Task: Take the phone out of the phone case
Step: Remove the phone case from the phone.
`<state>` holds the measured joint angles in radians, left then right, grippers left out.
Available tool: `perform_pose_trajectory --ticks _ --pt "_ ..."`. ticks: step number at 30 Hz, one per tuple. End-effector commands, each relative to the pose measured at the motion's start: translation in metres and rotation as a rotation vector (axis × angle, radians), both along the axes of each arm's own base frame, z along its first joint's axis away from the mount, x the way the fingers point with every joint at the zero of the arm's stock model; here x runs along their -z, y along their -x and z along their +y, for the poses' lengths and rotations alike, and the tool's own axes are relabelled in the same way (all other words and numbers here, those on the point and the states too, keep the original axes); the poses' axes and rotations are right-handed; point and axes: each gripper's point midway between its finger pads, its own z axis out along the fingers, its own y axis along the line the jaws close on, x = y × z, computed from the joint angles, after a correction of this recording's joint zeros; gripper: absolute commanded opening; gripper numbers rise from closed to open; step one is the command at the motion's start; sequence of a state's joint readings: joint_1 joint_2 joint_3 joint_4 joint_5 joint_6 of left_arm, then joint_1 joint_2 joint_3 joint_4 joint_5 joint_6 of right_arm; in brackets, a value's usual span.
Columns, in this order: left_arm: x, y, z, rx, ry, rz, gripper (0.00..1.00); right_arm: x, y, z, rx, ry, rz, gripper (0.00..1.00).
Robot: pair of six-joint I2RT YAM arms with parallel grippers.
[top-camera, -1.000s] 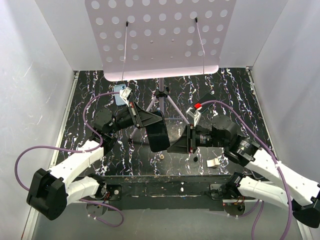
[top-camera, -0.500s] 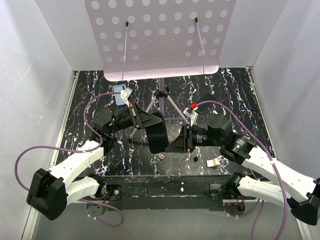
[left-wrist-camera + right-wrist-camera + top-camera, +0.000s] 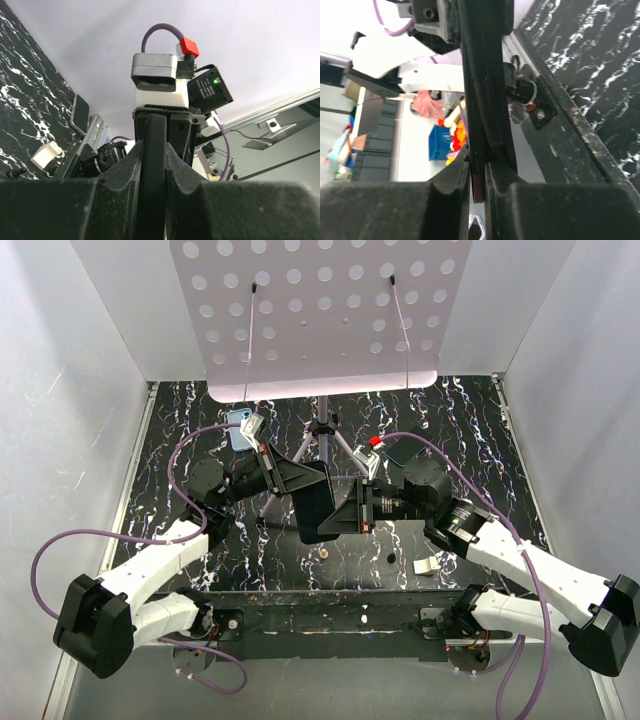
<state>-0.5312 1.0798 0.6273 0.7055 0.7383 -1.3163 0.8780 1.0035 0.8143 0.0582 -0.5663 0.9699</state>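
Note:
A black phone is held upright above the table's middle, edge-on in both wrist views. My left gripper is shut on it from the left, its fingers pressed on both faces of the dark slab. My right gripper is shut on the opposite end. In the right wrist view its pads clamp a thin edge with a side button, next to a thicker black layer. The light blue phone case lies on the table at the back left, apart from both grippers.
A tripod stands behind the grippers under a white perforated plate. Another dark flat slab lies at the back right and also shows in the left wrist view. A small white block sits front right. White walls enclose the table.
My right arm has moved left and its fingers have come onto the right end of the black phone. The left gripper and phone have stayed in place.

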Motion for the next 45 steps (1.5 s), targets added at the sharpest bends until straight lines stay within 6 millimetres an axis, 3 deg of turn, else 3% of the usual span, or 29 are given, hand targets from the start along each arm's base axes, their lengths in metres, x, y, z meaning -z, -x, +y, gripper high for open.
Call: perform_pose_trajectory --ticks 1,2,7,12,13,19,22,26,31,39,42,45 --pt "-0.018 0.018 -0.002 0.052 0.035 -0.043 0.0 -0.047 -0.019 -0.004 0.063 -0.18 -0.047 0.05" --pt "-0.019 0.018 -0.002 0.051 0.026 -0.042 0.08 -0.049 -0.019 -0.008 0.061 -0.197 -0.042 0.01" --pt "-0.02 0.019 0.0 0.034 0.005 -0.088 0.55 -0.066 -0.009 -0.019 0.024 -0.272 -0.019 0.01" --pt "-0.031 0.03 0.005 0.044 0.036 -0.197 0.74 -0.086 0.002 -0.029 -0.014 -0.359 -0.008 0.01" --pt "-0.032 0.032 0.006 0.043 0.042 -0.21 0.82 -0.09 0.004 -0.03 -0.022 -0.368 -0.006 0.01" --pt "-0.032 0.045 0.016 0.025 0.087 -0.292 0.75 -0.111 0.015 -0.044 -0.049 -0.43 -0.017 0.01" --pt "-0.033 0.053 0.019 0.036 0.109 -0.336 0.8 -0.119 0.019 -0.05 -0.053 -0.463 -0.022 0.01" --pt "-0.032 0.061 0.018 0.082 0.109 -0.372 0.79 -0.127 0.024 -0.054 -0.067 -0.488 -0.028 0.01" --pt "-0.035 0.064 0.016 0.11 0.098 -0.4 0.65 -0.125 0.023 -0.054 -0.065 -0.482 -0.026 0.01" --pt "-0.038 0.071 0.016 0.13 0.108 -0.418 0.79 -0.117 0.017 -0.049 -0.057 -0.464 -0.017 0.01" --pt "-0.039 0.075 0.012 0.145 0.109 -0.429 0.79 -0.116 0.016 -0.048 -0.059 -0.461 -0.015 0.01" --pt "-0.04 0.08 0.004 0.179 0.091 -0.437 0.69 -0.115 0.015 -0.048 -0.058 -0.457 -0.013 0.01"
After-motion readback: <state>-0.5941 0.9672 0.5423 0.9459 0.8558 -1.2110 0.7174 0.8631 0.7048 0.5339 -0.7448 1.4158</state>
